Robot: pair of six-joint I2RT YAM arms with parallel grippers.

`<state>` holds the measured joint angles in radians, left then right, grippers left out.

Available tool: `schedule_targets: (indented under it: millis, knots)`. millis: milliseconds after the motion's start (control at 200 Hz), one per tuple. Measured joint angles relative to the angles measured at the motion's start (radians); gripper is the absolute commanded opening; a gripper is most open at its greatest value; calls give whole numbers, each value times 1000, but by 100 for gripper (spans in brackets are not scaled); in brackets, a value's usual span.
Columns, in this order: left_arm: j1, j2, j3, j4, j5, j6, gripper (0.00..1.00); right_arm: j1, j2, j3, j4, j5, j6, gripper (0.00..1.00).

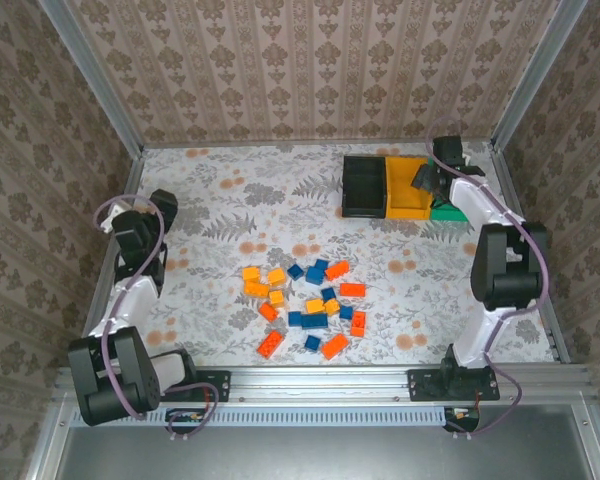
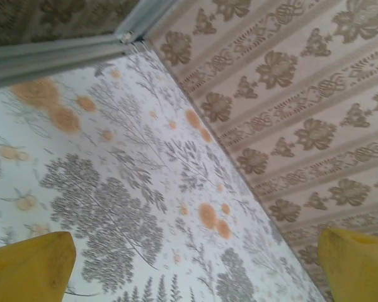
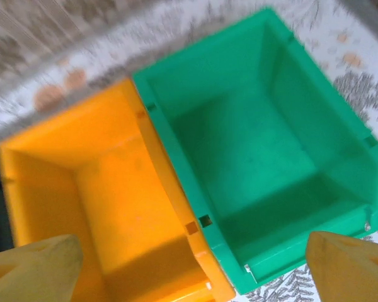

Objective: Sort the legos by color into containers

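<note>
Now, with right gripper [image 3: 189,270] wide and empty over bins [image 1: 408,211], left gripper [image 2: 192,267] wide too, swing to legos [image 1: 310,305] at 7 o'clock; take an outlier.

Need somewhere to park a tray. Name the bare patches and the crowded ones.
Bare: the far-left floral tabletop between the left arm and the black plastic bin; also the strip between that bin and the pile of small yellow-orange, blue and red-orange plastic bricks. Crowded: the pile itself and the far-right corner under the right gripper.
</note>
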<state>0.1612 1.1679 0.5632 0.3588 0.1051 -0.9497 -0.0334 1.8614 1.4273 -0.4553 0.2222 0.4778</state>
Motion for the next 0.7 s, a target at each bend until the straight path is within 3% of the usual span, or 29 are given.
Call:
schedule_targets:
  millis: [290, 700]
  knots:
    - [-129, -47, 19, -211, -18, 7, 100, -15, 166, 141, -111, -14, -30, 70]
    - [-204, -100, 41, -348, -27, 30, 98, -5, 261, 233, -157, -72, -88, 27]
